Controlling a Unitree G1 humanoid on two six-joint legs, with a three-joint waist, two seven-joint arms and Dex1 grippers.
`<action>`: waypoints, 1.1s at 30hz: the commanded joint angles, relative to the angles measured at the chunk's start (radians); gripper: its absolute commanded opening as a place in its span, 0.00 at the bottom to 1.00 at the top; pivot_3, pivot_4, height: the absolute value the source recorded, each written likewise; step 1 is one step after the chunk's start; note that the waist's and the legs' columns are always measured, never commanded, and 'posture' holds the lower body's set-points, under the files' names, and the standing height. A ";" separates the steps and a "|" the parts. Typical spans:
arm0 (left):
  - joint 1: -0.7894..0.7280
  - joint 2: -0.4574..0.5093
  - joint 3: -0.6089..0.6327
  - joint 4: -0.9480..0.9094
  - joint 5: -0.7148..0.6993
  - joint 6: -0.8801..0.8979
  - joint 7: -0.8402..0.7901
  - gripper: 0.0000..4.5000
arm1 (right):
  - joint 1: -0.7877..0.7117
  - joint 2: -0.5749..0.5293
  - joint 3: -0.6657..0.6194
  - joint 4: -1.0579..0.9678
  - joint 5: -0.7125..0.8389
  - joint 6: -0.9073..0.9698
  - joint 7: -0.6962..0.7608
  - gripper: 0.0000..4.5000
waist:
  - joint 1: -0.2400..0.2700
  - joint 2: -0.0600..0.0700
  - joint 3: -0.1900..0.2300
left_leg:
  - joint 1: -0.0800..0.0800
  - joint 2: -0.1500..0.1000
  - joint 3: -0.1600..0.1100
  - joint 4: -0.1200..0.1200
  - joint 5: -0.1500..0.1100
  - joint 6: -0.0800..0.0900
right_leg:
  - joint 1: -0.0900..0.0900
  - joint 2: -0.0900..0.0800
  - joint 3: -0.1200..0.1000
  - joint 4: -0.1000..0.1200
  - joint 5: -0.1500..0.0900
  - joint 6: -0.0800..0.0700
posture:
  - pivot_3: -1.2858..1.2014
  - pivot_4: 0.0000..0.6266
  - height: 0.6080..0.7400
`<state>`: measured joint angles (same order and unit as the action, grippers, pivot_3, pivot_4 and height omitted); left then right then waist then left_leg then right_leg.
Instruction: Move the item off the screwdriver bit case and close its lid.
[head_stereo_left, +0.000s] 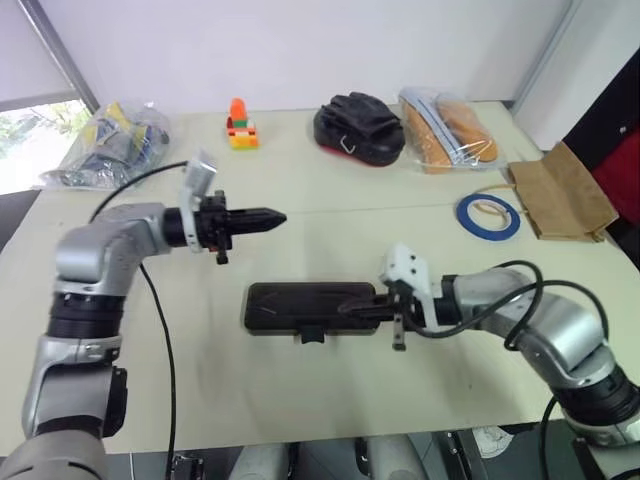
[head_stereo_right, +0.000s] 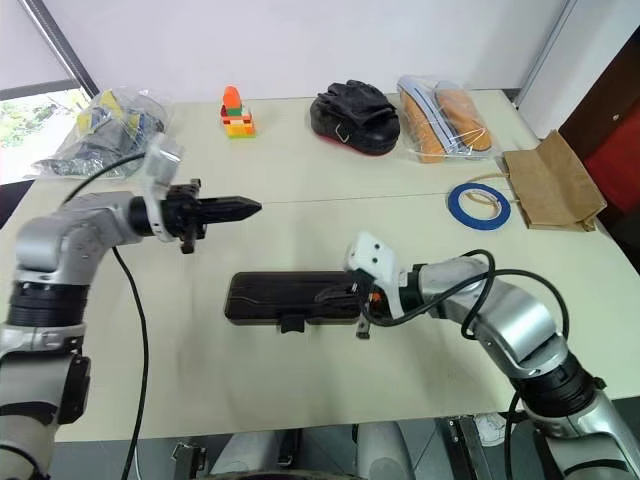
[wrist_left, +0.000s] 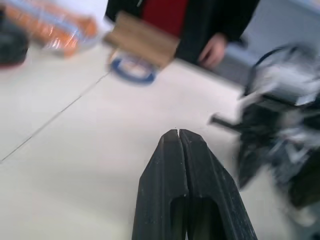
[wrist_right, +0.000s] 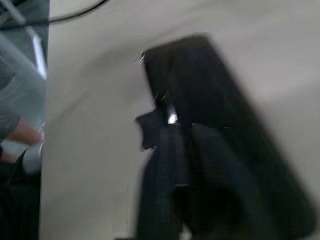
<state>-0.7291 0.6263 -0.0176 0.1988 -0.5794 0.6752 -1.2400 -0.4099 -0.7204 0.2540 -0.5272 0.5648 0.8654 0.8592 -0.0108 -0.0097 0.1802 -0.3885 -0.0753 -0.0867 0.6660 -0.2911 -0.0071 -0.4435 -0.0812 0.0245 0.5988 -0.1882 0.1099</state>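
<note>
Pincers first: the right pincer (head_stereo_left: 362, 307) is lying clenched over the closed lid (head_stereo_left: 300, 297) of the screwdriver bit case (head_stereo_left: 262, 320), perhaps touching it. The left pincer (head_stereo_left: 270, 217) is hovering clenched, holding nothing. Blue tape ring (head_stereo_left: 489, 216) is resting apart beside a brown paper bag (head_stereo_left: 560, 190) on the beige table (head_stereo_left: 330, 390). No writing is legible.

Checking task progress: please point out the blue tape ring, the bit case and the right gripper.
blue tape ring (head_stereo_left: 489, 216): left eye view, front band.
bit case (head_stereo_left: 290, 305): left eye view, closed lid's top.
right gripper (head_stereo_left: 352, 308): left eye view, fingertips on the case.
</note>
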 joint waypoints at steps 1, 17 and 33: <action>-0.053 -0.051 -0.045 0.091 0.064 -0.100 -0.028 0.00 | 0.005 0.033 0.044 -0.035 -0.026 -0.023 -0.019 0.01 | 0.002 -0.001 0.000 | 0.000 0.000 0.000 0.000 0.000 0.000 | 0.000 0.000 0.000 0.000 0.000 0.000 | 0.52 0.24 1.00; -0.301 -0.225 -0.317 0.838 0.557 -0.692 -0.163 0.00 | 0.004 0.065 0.240 -0.068 -0.212 -0.020 -0.110 0.01 | 0.001 -0.002 0.000 | -0.001 -0.001 0.000 0.001 -0.001 0.002 | 0.000 0.000 -0.001 0.000 0.000 0.000 | 0.52 0.24 1.00; -0.184 -0.281 -0.362 0.678 0.622 -0.747 -0.369 0.00 | -0.102 0.156 0.340 0.082 -0.458 0.015 -0.223 0.01 | -0.007 -0.002 -0.001 | 0.000 0.001 0.000 0.002 -0.001 0.003 | 0.000 0.002 0.000 0.003 0.000 0.000 | 0.52 0.24 1.00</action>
<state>-0.9684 0.3867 -0.3263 0.9237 0.0390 -0.0679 -1.5206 -0.4685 -0.5710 0.6267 -0.4667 0.1780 0.8703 0.6921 -0.0181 -0.0118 0.1789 -0.3880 -0.0746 -0.0868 0.6681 -0.2923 -0.0045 -0.4437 -0.0793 0.0243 0.6021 -0.1882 0.1101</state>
